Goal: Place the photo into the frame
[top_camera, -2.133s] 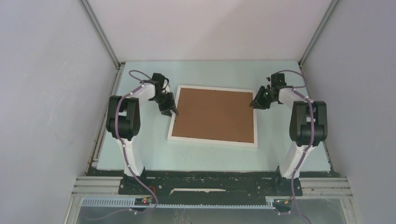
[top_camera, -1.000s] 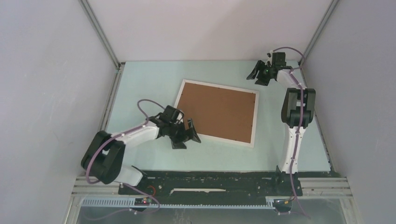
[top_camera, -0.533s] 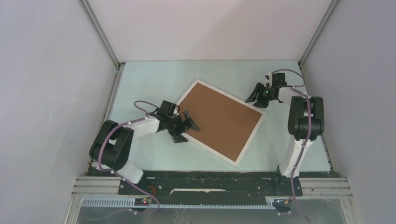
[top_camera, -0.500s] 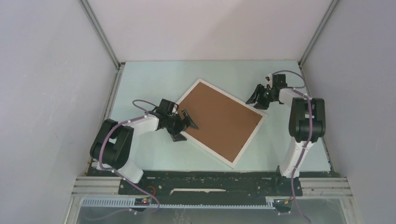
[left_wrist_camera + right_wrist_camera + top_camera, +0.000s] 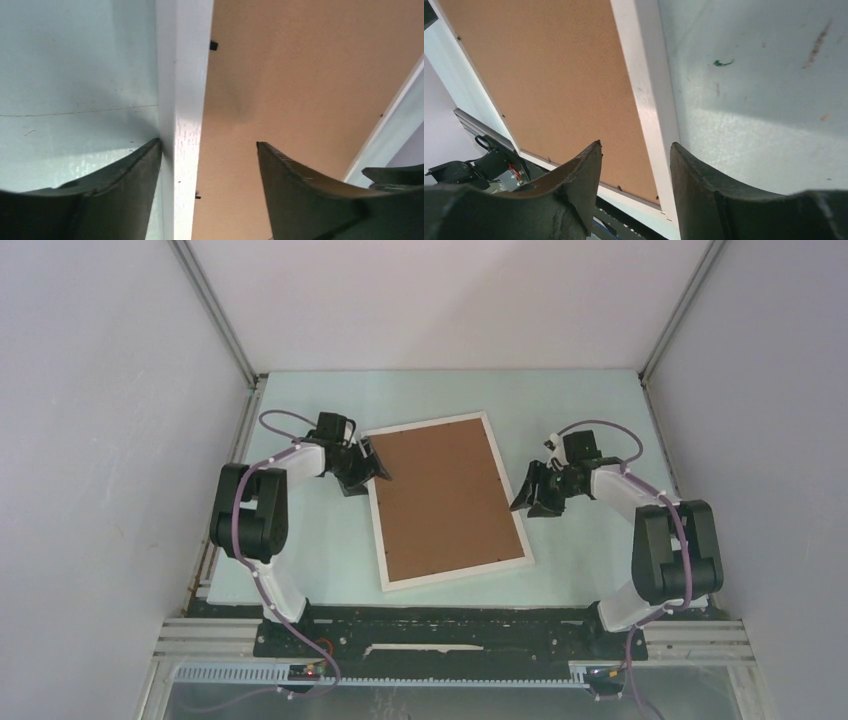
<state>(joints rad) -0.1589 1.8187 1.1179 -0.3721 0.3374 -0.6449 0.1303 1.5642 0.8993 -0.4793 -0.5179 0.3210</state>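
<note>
While frame (image 5: 182,75) lies board-up on surface (image 5: 320,400), long axis runs near-far | left jaws spread astride far-left rail | right jaws spread astride right rail mid-length | photo unseen

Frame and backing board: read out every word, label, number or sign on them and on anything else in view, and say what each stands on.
No readable text in any view.
The frame: plain white, no lettering.
The backing board: plain brown, no label or stamp.
The table: only a green smear and faint scuffs, not writing.
</note>
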